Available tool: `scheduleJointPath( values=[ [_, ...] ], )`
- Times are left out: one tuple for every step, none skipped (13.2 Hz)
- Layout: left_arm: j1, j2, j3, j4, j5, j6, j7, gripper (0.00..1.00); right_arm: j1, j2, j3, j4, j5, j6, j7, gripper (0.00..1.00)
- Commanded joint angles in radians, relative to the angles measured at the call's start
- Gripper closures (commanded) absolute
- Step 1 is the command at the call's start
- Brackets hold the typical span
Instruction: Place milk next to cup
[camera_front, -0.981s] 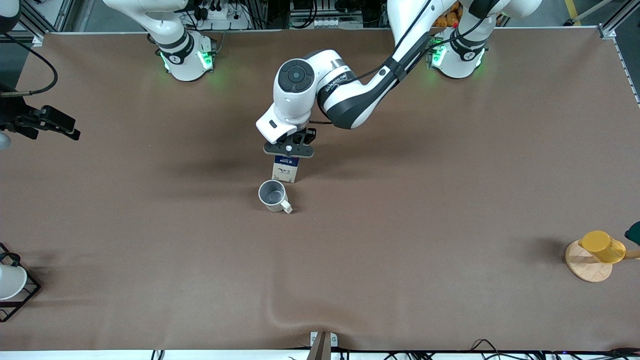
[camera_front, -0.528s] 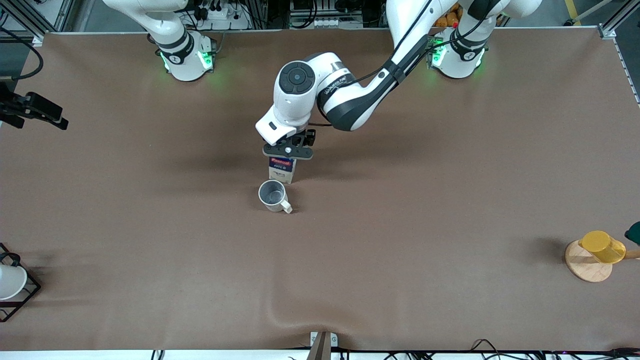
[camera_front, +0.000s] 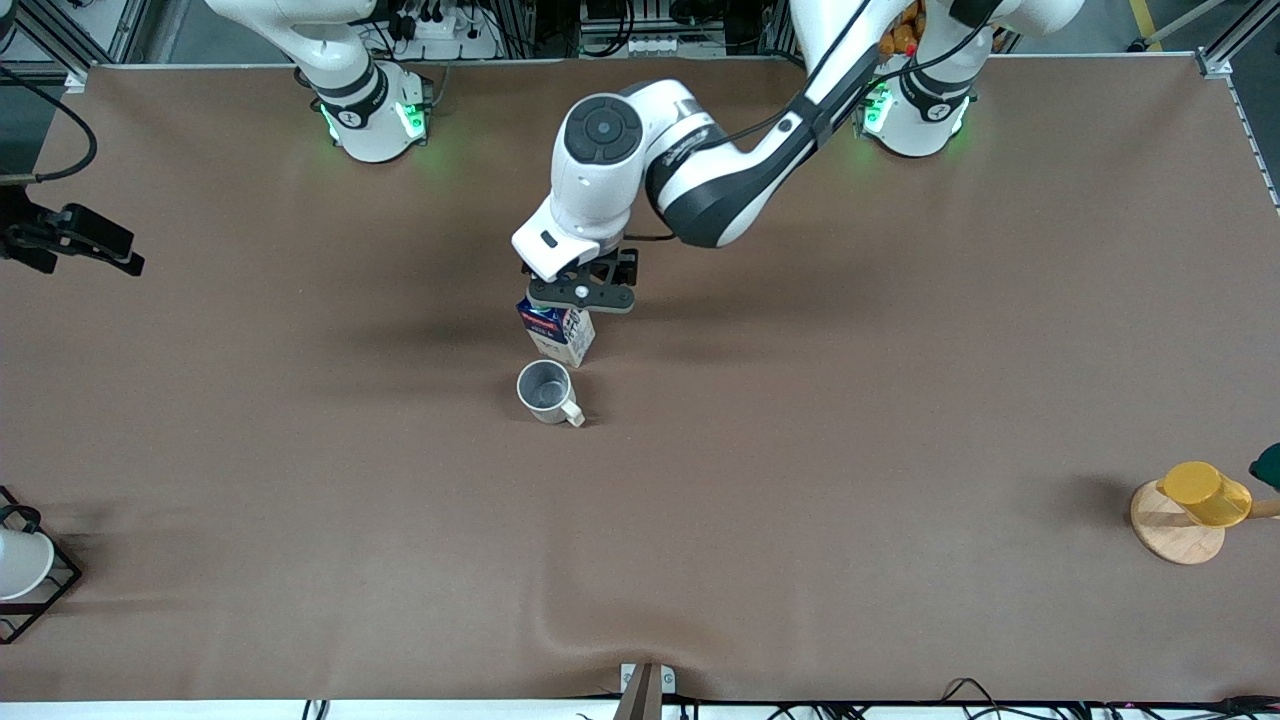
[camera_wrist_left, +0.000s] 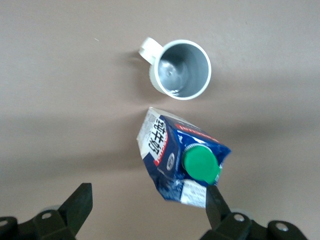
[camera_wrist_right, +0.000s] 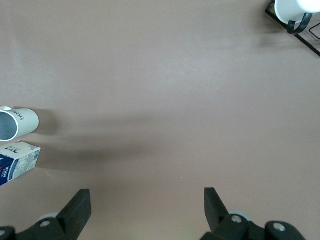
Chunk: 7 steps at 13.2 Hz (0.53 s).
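Note:
The milk (camera_front: 556, 333), a dark blue carton with a green cap (camera_wrist_left: 201, 165), stands upright on the brown table. It is just beside the cream-white cup (camera_front: 545, 390), which is nearer the front camera. My left gripper (camera_front: 580, 296) is open over the milk. In the left wrist view the left gripper (camera_wrist_left: 147, 206) has one fingertip (camera_wrist_left: 216, 201) at the carton's edge and the other well apart. My right gripper (camera_front: 120, 255) is open and empty (camera_wrist_right: 145, 205) over the right arm's end of the table. The right wrist view also shows the cup (camera_wrist_right: 15, 124) and the milk (camera_wrist_right: 17, 161).
A yellow cup (camera_front: 1205, 492) hangs on a wooden mug stand with a round base at the left arm's end. A black wire rack (camera_front: 40, 600) with a white cup (camera_front: 20, 562) stands at the right arm's end. The cloth has a wrinkle (camera_front: 560, 625) near the front edge.
The left gripper has opened, let go of the milk and drawn up toward the bases. The milk now stands upright. The right gripper has shifted slightly.

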Motion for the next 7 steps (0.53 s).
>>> scheduleJointPath(
  values=[
    [0.069, -0.089, 0.002, -0.018, 0.022, -0.079, -0.004, 0.0, 0.005, 0.008, -0.001, 0.025, -0.017, -0.007, 0.018, 0.0],
    [0.107, -0.129, 0.002, -0.022, 0.027, -0.092, -0.005, 0.0, 0.005, 0.008, -0.003, 0.025, -0.02, -0.007, 0.017, 0.0],
    [0.135, -0.165, 0.005, -0.034, 0.028, -0.124, -0.007, 0.0, 0.0, 0.008, -0.003, 0.025, -0.02, -0.007, 0.017, 0.0],
    [0.172, -0.189, 0.01, -0.034, 0.028, -0.163, -0.005, 0.0, -0.001, 0.008, -0.003, 0.025, -0.019, -0.007, 0.017, 0.0],
    [0.219, -0.217, 0.011, -0.037, 0.033, -0.205, -0.002, 0.0, 0.0, 0.008, -0.003, 0.025, -0.019, -0.011, 0.017, 0.0],
    [0.255, -0.24, 0.011, -0.037, 0.079, -0.26, 0.001, 0.0, 0.003, 0.008, -0.003, 0.025, -0.019, -0.011, 0.017, 0.0],
    [0.267, -0.264, 0.01, -0.037, 0.163, -0.335, 0.01, 0.0, 0.003, 0.008, -0.003, 0.025, -0.019, -0.011, 0.017, 0.0]
  ],
)
